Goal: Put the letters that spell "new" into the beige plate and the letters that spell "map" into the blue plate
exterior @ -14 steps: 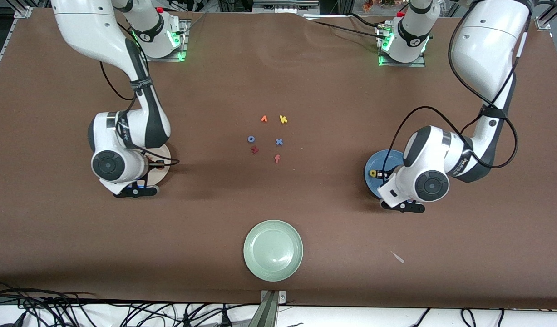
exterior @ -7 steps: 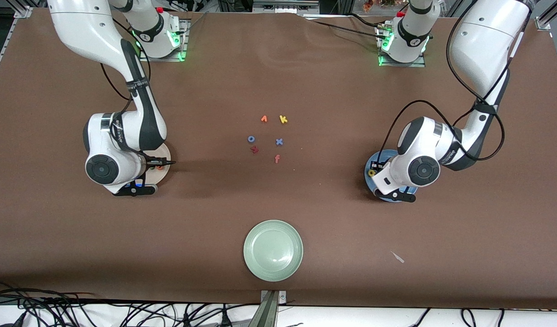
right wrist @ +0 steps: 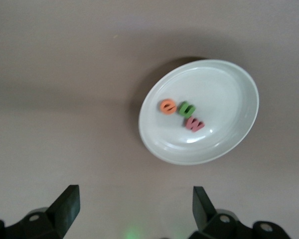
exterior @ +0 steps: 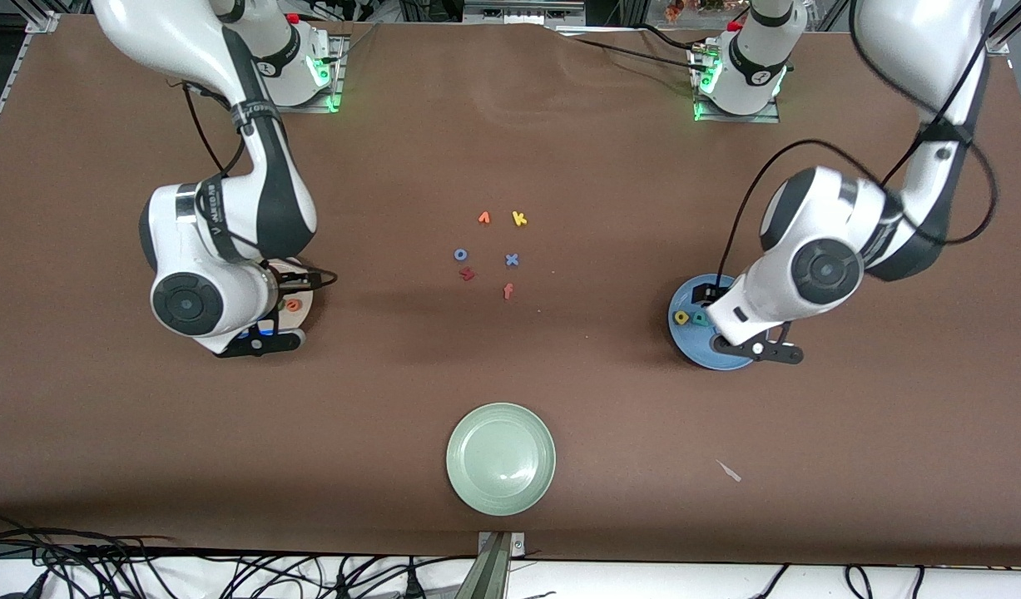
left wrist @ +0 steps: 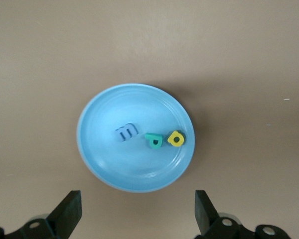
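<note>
Nearest the front camera sits the pale green plate [exterior: 501, 458], empty, at 6 o'clock on the bench [exterior: 144, 466].

Farther in, toward the left arm's end, the blue plate [left wrist: 99, 149] holds the violet-blue m [left wrist: 126, 132], the teal p [left wrist: 153, 140] and the yellow a [left wrist: 176, 139]. The left gripper [left wrist: 137, 216] hangs over that plate, fingers spread and empty.

Toward the right arm's end, the beige plate [right wrist: 229, 89] holds the orange e [right wrist: 167, 106], the green n [right wrist: 187, 109] and the pinkish-red w [right wrist: 194, 123]. The right gripper [right wrist: 134, 211] hangs over it, fingers spread and empty.

Farther off at bench centre lie 6 spare letters, among them the blue o [exterior: 460, 254] and yellow k [exterior: 519, 219].

Both words look sorted. The risk: a low swing away could clip a rim and spill light foam letters.
</note>
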Available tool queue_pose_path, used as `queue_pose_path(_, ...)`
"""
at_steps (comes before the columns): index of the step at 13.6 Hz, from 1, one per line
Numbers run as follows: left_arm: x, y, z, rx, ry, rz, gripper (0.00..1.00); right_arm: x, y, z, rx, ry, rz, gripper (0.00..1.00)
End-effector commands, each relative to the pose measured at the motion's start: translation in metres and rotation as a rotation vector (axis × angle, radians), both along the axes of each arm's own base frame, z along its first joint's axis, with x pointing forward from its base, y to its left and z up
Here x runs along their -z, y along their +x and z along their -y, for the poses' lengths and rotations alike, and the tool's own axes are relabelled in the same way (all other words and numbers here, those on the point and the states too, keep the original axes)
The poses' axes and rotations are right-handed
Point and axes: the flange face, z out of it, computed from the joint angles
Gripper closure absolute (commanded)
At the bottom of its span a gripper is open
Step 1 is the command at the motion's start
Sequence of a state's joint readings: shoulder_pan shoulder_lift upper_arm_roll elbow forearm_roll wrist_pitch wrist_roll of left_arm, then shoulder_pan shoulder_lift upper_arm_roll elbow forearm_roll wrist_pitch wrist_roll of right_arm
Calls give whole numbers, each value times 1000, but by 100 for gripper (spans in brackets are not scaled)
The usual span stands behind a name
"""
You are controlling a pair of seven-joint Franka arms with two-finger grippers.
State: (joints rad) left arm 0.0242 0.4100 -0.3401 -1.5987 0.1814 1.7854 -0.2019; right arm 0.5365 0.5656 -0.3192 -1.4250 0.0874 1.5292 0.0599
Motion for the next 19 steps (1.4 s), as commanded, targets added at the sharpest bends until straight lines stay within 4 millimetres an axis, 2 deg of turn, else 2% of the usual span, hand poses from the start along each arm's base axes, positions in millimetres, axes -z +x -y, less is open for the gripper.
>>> queue_pose_path(1, -77, -11, -4, 50, 6, 18, 0, -32, -8, -12, -10, 22, 1, 0)
queue_pose_path(2, -105, -10, -9, 44, -36, 41, 0, -42, -9, -13, -13, 33, 12, 0)
queue_pose_path(3, -135, -16, -24, 35, -72, 78, 0, -52, -11, -12, -14, 41, 21, 0)
queue_pose_path(5, -183, -31, -65, -14, -143, 135, 0, -77, -13, -4, -25, 64, 41, 0)
queue_pose_path(6, -197, -41, -80, -22, -152, 154, 0, -92, -17, -7, -27, 64, 66, 0)
queue_pose_path(7, -214, -51, -95, -42, -148, 182, 0, -114, -22, -1, -27, 97, 88, 0)
queue_pose_path(8, -228, -60, -101, -50, -146, 206, 0, -129, -26, 12, -14, 126, 99, 0)
queue_pose_path(10, -229, -87, -110, -58, -129, 199, 0, -152, -37, 35, 0, 137, 118, 0)
queue_pose_path(12, -215, -105, -108, -44, -91, 168, 0, -168, -41, 56, 4, 109, 142, 0)
queue_pose_path(14, -216, -105, -112, -52, -89, 171, 0, -188, -49, 74, 27, 118, 181, 0)
queue_pose_path(16, -221, -104, -115, -55, -88, 182, 0, -194, -60, 99, 69, 120, 194, 0)
queue_pose_path(18, -222, -103, -115, -56, -88, 179, 0, -204, -78, 104, 72, 135, 247, 0)
queue_pose_path(19, -221, -102, -115, -56, -88, 176, 0, -204, -78, 106, 75, 138, 250, 0)
